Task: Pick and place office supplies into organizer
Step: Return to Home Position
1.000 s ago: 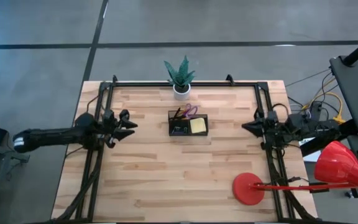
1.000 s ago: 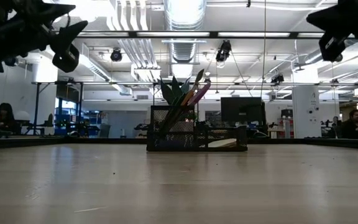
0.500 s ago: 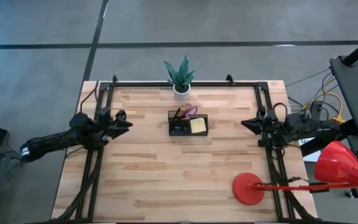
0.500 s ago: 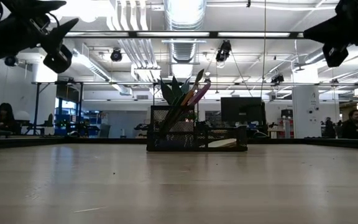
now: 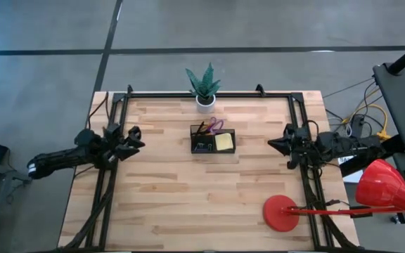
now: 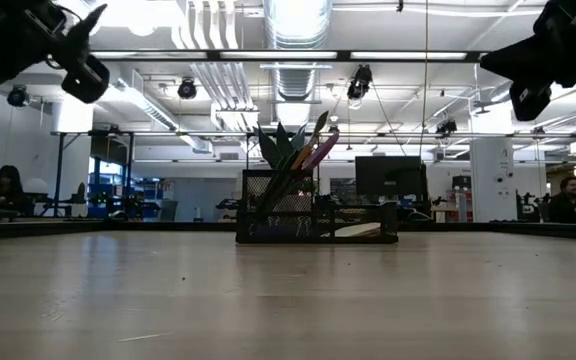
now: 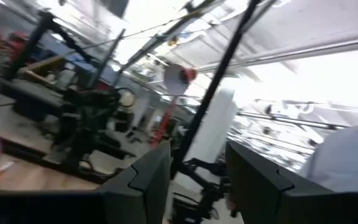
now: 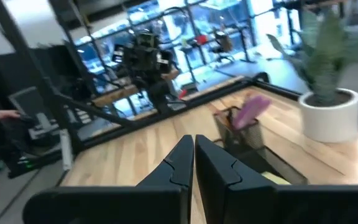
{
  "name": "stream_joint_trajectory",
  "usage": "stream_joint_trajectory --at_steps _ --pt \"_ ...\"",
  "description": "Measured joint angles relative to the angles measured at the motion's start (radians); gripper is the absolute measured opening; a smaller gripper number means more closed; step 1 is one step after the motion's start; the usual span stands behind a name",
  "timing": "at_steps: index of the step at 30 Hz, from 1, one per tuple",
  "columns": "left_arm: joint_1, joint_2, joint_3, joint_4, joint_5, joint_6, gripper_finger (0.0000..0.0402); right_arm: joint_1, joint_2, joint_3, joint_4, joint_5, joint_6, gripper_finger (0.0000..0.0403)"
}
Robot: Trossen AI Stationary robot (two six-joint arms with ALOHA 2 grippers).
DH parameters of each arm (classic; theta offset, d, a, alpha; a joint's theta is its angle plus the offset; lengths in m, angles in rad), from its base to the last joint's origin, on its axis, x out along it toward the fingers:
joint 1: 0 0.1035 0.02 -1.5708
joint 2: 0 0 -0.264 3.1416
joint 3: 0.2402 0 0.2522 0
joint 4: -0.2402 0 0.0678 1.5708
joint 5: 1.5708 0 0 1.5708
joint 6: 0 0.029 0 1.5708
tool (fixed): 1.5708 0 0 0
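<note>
High: organizer [image 5: 213,143] mid-tabletop [image 5: 174,204], beside the plant [image 5: 202,86]; yellow pad [image 5: 223,142] and scissors [image 5: 216,124] lie inside. Left jaws over the left edge, right jaws over the right.
Low: only the organizer's mesh wall and upright handles show, the pad barely; office hall behind.
Left wrist: jaws part open, holding nothing.
Right wrist: jaws closed together, empty, pointing towards the organizer.

I read the table [image 5: 160,204] as open at centre and across its 6 to 9 o'clock side. Obstacles: organizer [image 5: 213,141] just toward 12 from centre, plant pot [image 5: 204,100] beyond it at the 12 edge, red lamp base [image 5: 280,213] near 4 to 5.
</note>
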Motion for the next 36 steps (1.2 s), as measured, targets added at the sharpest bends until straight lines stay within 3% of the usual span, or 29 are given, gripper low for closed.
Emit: stream_joint_trajectory --at_steps 5,10,36 --pt "-0.085 -0.025 0.000 -0.002 0.000 0.001 0.0141 0.000 0.000 -0.084 0.172 -0.036 -0.009 0.0009" --pt "-0.154 -0.009 0.000 -0.001 0.002 0.001 0.0141 0.001 0.000 -0.149 0.197 -0.023 0.042 0.0009" --pt "-0.157 0.016 -0.002 -0.003 0.000 0.001 0.0141 0.001 0.035 -0.151 0.199 -0.005 0.025 0.0009"
